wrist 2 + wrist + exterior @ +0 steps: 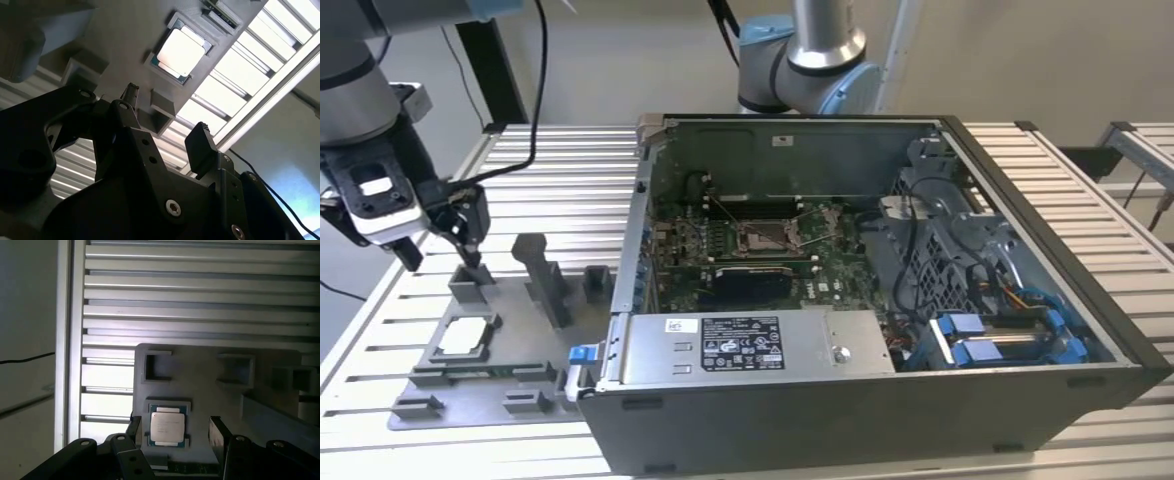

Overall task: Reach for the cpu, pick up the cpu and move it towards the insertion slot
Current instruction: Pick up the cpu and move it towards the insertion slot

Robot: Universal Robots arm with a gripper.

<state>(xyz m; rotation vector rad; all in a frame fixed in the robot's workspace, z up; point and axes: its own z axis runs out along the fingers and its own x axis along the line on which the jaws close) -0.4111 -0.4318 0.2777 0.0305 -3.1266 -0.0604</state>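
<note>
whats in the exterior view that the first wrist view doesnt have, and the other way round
Exterior view adds: the open dark computer case, its green motherboard and the shiny metal-framed insertion slot. First wrist view adds: a close look down on the small silvery square cpu between the open fingers, nothing held. Both share: that cpu, the grey plastic fixture plate, the slatted metal table and the gripper.
</note>
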